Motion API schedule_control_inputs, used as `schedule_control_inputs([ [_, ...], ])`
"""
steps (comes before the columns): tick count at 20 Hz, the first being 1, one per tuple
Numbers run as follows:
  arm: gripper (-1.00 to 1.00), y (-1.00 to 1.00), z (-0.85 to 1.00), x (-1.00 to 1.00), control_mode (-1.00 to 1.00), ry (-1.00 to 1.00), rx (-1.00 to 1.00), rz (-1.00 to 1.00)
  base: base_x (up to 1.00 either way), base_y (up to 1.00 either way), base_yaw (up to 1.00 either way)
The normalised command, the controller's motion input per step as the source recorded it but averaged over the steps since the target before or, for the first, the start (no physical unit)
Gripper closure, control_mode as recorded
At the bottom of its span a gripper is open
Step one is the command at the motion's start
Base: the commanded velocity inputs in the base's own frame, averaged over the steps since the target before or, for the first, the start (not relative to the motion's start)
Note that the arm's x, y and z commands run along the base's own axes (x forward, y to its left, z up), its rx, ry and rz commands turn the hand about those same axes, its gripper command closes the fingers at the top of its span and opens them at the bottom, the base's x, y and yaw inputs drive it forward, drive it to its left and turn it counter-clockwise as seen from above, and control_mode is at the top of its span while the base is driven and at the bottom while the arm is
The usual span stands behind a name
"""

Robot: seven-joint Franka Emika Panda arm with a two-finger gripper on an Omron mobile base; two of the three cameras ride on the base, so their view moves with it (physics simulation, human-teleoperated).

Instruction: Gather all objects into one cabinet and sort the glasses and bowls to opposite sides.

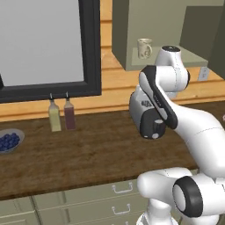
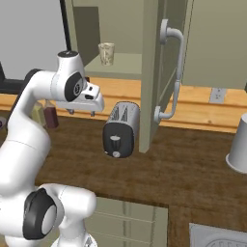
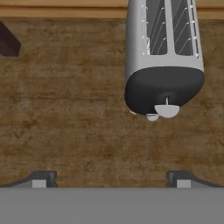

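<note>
Cabinet (image 2: 120, 29) door open; cream mug (image 2: 106, 53) upright on its shelf, alone. Arm bent over counter (image 3: 65, 109), gripper (image 2: 82, 112) pointing down, jaws wide apart, empty, toaster (image 2: 120, 129) just beside.

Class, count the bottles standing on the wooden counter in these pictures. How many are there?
2: a yellow-green bottle and a dark red bottle, side by side at the counter's back below the dark-framed window; others may be hidden by the arm.
</note>
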Motion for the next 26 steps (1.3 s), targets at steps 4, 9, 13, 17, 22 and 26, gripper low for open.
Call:
schedule_control_inputs([
  [4,-1.00,0.00,0.00,0.00,1.00,0.00,0.00,0.00,0.00,0.00,0.00],
  [9,-1.00,0.00,0.00,0.00,1.00,0.00,0.00,0.00,0.00,0.00,0.00],
  [13,-1.00,0.00,0.00,0.00,1.00,0.00,0.00,0.00,0.00,0.00,0.00],
  [17,-1.00,0.00,0.00,0.00,1.00,0.00,0.00,0.00,0.00,0.00,0.00],
  [22,-1.00,0.00,0.00,0.00,1.00,0.00,0.00,0.00,0.00,0.00,0.00],
  [26,-1.00,-0.23,0.36,0.00,-1.00,-0.11,0.00,-0.15,0.00,0.00,-0.02],
])
